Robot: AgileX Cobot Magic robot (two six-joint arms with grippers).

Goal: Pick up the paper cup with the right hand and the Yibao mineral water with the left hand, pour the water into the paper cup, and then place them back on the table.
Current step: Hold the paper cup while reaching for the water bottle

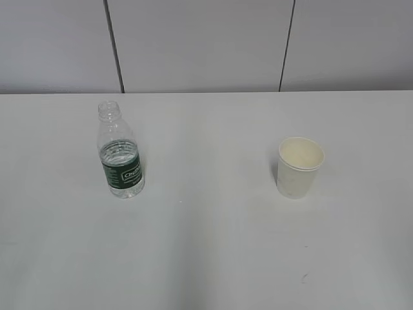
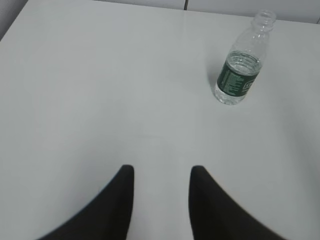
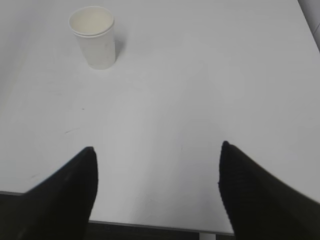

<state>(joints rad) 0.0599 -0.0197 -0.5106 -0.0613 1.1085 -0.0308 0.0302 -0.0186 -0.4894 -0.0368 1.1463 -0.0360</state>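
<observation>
The Yibao mineral water bottle stands upright and uncapped on the white table, left of middle; it also shows in the left wrist view. The white paper cup stands upright to the right; it also shows in the right wrist view. Neither arm appears in the exterior view. My left gripper is open and empty, well short of the bottle, which lies ahead to its right. My right gripper is open wide and empty over the table's near edge, the cup far ahead to its left.
A grey panelled wall stands behind the table's far edge. The table's near edge shows below the right gripper. Small dark marks lie on the tabletop.
</observation>
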